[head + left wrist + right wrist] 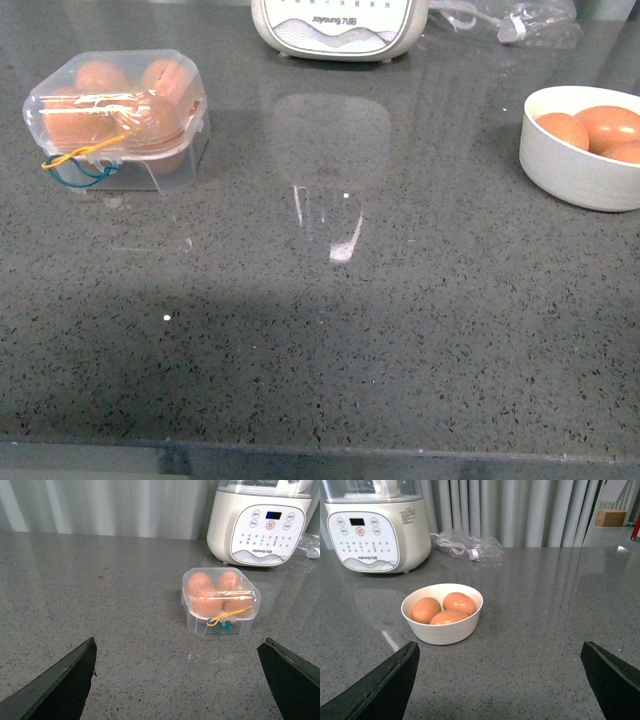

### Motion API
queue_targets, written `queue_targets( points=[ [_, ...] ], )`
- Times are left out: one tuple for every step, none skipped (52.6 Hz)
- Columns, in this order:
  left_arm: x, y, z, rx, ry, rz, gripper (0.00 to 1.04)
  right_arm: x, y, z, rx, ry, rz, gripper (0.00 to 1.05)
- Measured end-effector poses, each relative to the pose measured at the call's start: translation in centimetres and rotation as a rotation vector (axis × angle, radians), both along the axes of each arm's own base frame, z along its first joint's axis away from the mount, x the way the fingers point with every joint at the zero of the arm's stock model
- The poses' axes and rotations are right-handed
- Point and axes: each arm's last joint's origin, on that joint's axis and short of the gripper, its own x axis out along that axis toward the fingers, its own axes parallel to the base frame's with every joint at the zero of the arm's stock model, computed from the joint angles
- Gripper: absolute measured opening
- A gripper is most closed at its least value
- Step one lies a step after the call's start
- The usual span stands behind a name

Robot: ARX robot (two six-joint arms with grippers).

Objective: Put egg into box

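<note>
The box (170,165) stands at the table's back left, its clear lid shut over orange-brown eggs, with yellow and blue bands at its front. In the left wrist view the box (245,624) lies ahead of my left gripper (180,642), which is open, holds nothing and is well short of it. Three eggs lie in a white bowl (570,175) at the right; one egg (459,602) is the farthest back. My right gripper (500,645) is open and holds nothing, short of the bowl (442,632). Neither gripper shows in the front view.
A white kitchen appliance (340,25) stands at the back middle. A clear plastic bag with a cable (510,20) lies to its right. The grey speckled table's front edge (320,448) runs along the bottom of the front view.
</note>
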Motion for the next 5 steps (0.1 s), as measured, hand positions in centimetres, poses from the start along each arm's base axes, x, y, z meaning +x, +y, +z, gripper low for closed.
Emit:
queue_targets(
  points=[
    [0.0,0.0,0.0,0.0,0.0,0.0,0.98,0.0,0.0,0.0,0.0,0.0,0.0,0.98],
    [0.0,0.0,0.0,0.0,0.0,0.0,0.98,0.0,0.0,0.0,0.0,0.0,0.0,0.98],
    [0.0,0.0,0.0,0.0,0.0,0.0,0.98,0.0,0.0,0.0,0.0,0.0,0.0,0.98],
    [0.0,0.0,0.0,0.0,0.0,0.0,0.98,0.0,0.0,0.0,0.0,0.0,0.0,0.98],
    [0.0,0.0,0.0,0.0,0.0,0.0,0.98,0.0,0.0,0.0,0.0,0.0,0.0,0.98]
  ],
)
